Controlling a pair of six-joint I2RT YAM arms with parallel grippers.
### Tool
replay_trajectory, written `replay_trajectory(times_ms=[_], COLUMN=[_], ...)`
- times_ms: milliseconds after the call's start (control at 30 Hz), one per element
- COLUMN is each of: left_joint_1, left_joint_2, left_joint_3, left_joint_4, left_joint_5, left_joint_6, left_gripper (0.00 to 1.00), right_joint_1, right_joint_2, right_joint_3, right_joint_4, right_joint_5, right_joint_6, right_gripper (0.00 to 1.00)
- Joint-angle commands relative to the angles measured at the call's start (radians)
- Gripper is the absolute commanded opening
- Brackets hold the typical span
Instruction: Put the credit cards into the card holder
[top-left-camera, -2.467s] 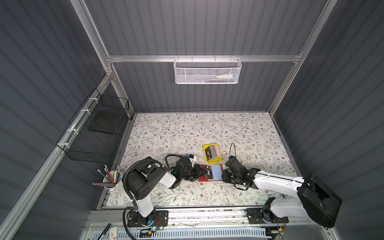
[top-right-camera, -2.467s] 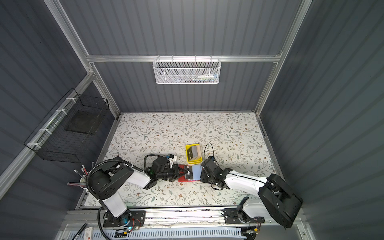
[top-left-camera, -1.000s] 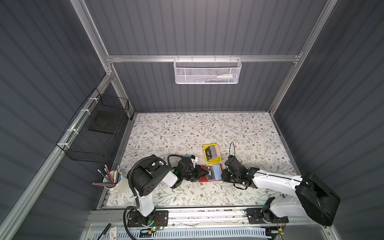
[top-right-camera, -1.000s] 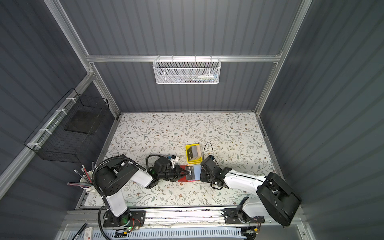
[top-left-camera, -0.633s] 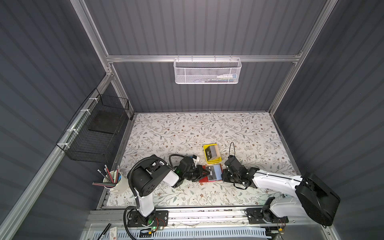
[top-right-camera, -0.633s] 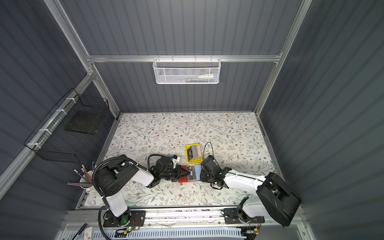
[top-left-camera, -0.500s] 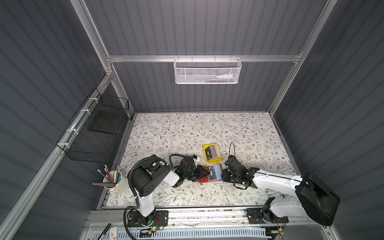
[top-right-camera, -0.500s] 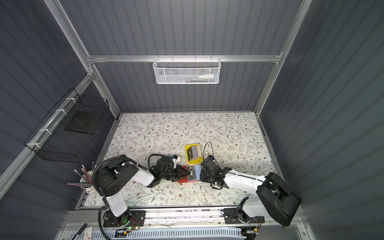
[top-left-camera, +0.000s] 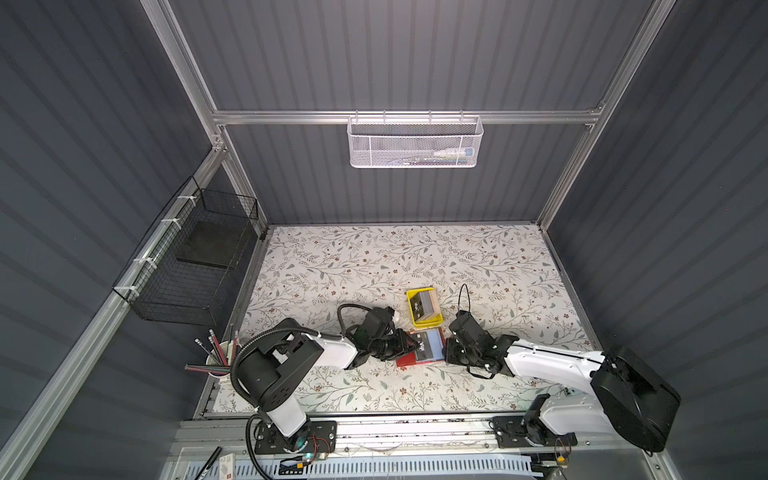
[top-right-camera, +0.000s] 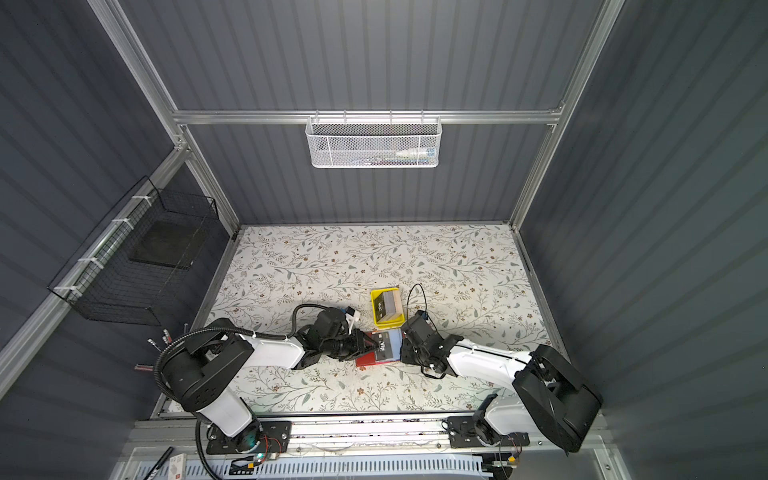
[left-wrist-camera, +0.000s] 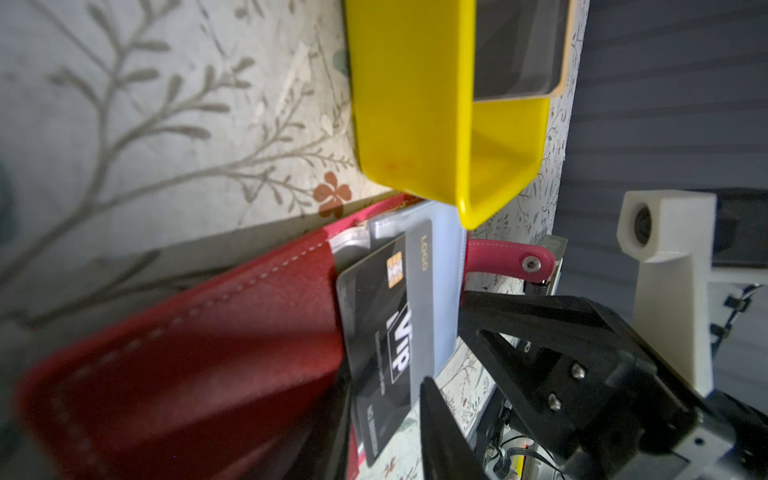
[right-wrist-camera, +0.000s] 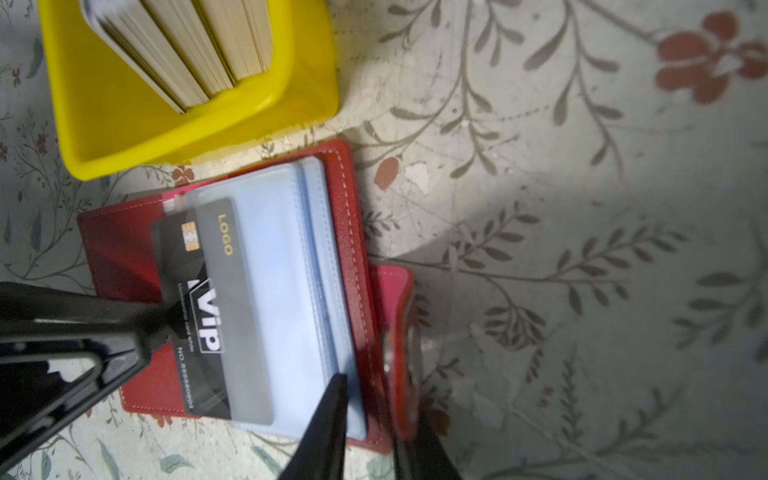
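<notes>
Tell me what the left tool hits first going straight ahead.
The left tool would most likely meet the black VIP card, partly in the card holder; the right tool lies beyond.

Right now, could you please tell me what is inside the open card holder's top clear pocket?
The black VIP card sits partway inside the card holder, chip side sticking out. Pockets beneath are covered, so their contents cannot be seen.

Yellow tray (top-left-camera: 428, 322) on floral table cover (top-left-camera: 374, 257), white mesh basket (top-left-camera: 413, 145) on back rail, black wire basket (top-left-camera: 174, 299) on left wall, cup of pencils (top-left-camera: 218, 362) at the front left.
</notes>
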Motion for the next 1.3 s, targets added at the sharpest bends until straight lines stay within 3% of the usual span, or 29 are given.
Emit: replay_trajectory(times_ms=[0,433,1267], left_joint_1=[-0.004,-0.023,-0.027], left_joint_2=[-0.013,0.004,-0.011], left_joint_3=[0.022,0.037,0.019], left_joint_4=[-0.107,-0.113,-0.121], left_joint_5=[-0.013,-0.017,-0.042], left_joint_6=[0.051,0.058,0.08], left_gripper=[0.29,0.31,0.33], right_joint_1=[-0.001,-0.106,-0.123], right_joint_2=[-0.011,-0.106,0.012], right_joint_3=[-0.011,0.026,0.052], right_joint_4=[-0.05,-0.116,-0.091], right_joint_5=[0.003,-0.072,-0.142], right_joint_6=[-0.007,-0.096,-0.122], right_gripper=[0.23,0.24,0.21])
